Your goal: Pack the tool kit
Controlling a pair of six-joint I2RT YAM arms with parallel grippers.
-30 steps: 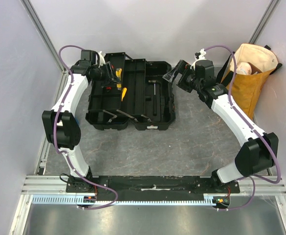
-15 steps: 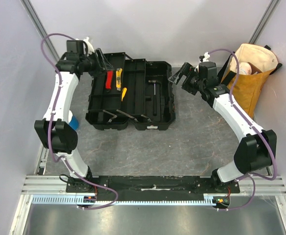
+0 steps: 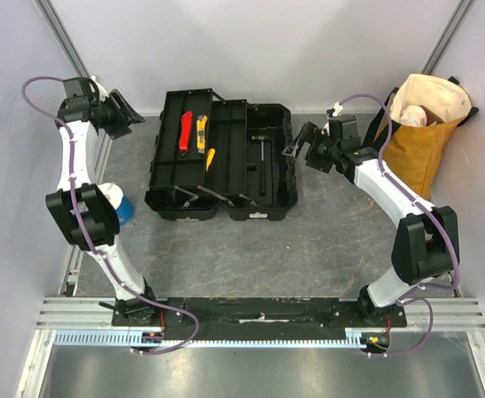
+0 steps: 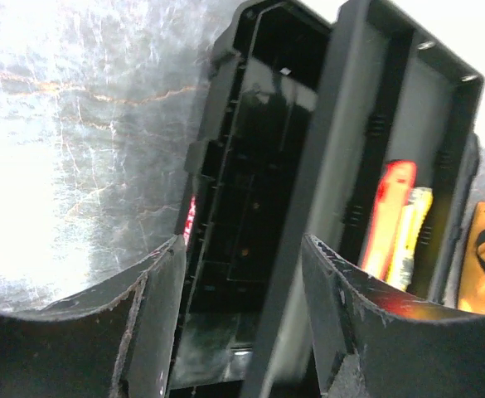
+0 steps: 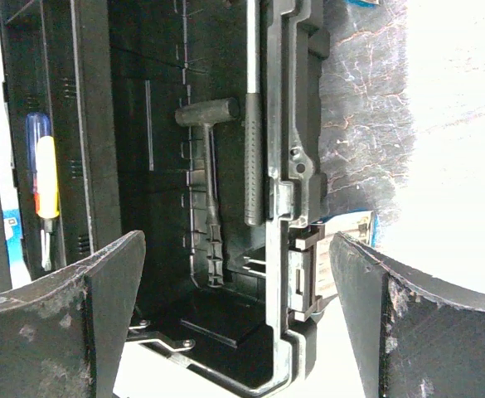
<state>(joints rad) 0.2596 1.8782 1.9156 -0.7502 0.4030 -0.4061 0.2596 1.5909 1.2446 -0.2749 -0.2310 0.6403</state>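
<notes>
A second ago the left fingers (image 3: 126, 113) were down over the lift-out tray (image 3: 166, 170) of the toolbox (image 3: 271, 209). Now that arm has swung away to the upper left of the frame, well apart from the box. The red utility knife shows plainly in the upper part of the tray, just beside the yellow knife (image 3: 201, 133), with a yellow-handled screwdriver (image 3: 210, 157) below them. The left wrist view shows those fingers spread with nothing between them, looking back at the box from outside. That reads as a finished placement, with the red knife let go into the tray.

The right fingers (image 5: 76, 311) have moved less, settling a little lower near the box's right rim in the middle right of the frame. They stand wide apart and empty, over the compartment where the hammer (image 5: 210, 112) lies.

The toolbox sits open in the upper middle of the counter (image 3: 250, 257). No loose tool shows on the counter, so closing the box is probably what remains.
</notes>
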